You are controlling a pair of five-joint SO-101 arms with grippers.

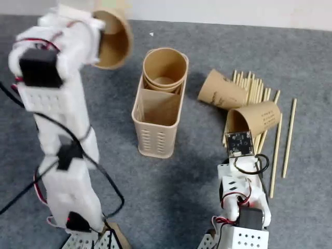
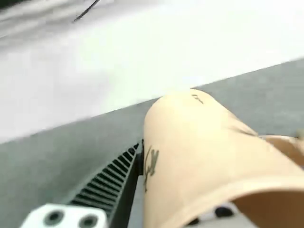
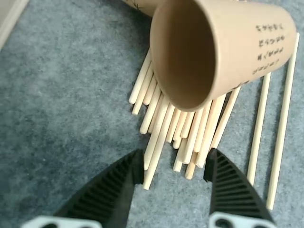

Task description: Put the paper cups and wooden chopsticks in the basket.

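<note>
Figure: cup delivery. A paper cup [image 1: 113,40] hung beyond the basket's [image 1: 155,122] far left corner, clamped in the left gripper [image 1: 97,36]. Stacked cups [image 1: 165,66] already sat in the basket's far compartment. Right of the basket, a fallen cup [image 1: 222,89] and a second fallen cup [image 1: 257,118] lay on scattered chopsticks [image 3: 175,128] on the grey worktop [image 1: 171,197]. The right gripper [image 3: 175,161] stood open just short of the second. The next move would likely be to carry the held cup over the stack, right it and release.
</note>
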